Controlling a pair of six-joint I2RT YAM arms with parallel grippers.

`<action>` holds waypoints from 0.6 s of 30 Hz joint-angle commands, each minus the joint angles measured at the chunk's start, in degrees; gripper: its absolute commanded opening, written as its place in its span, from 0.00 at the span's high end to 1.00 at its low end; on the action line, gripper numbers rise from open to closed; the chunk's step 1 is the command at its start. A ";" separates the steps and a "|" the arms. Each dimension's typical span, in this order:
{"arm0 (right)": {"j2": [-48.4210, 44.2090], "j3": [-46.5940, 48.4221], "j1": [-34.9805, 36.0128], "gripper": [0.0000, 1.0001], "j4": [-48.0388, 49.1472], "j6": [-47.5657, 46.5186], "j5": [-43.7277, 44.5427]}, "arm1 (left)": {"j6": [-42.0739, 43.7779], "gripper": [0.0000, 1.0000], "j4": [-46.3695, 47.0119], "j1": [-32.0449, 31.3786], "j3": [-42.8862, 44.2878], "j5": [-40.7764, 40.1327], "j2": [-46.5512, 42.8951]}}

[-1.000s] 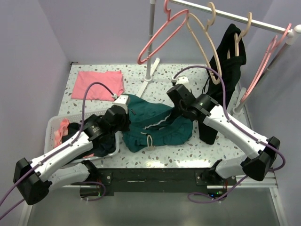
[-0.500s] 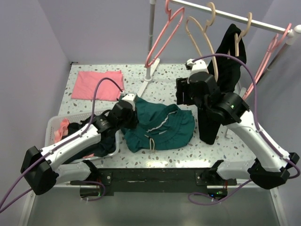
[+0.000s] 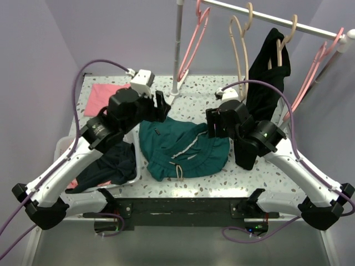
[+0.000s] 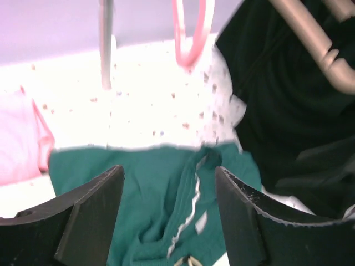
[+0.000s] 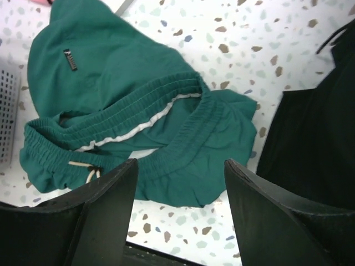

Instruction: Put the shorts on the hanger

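The speckled table (image 3: 199, 102) carries the crumpled shorts (image 3: 178, 145), a flat pink cloth (image 3: 102, 97) and a white basket (image 3: 60, 147).

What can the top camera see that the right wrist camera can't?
Only the top view shows the pink hanger hanging on the rail, and the left gripper. Only the right wrist view shows the right gripper close up, its fingers spread open above the green shorts. Both views show the shorts lying crumpled, with the black garment beside them.
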 commanded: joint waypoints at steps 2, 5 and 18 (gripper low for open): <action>-0.87 -4.95 -0.08 0.30 5.70 2.56 -4.94 | 9.50 0.26 -0.20 0.25 19.72 -5.53 11.07; 0.00 -7.33 0.01 0.30 5.87 3.26 -4.59 | 13.11 0.26 -1.34 0.33 33.34 -3.08 20.90; -1.75 -11.20 -0.08 0.30 7.19 4.14 -9.07 | 17.52 0.28 7.18 0.33 54.47 -10.80 44.68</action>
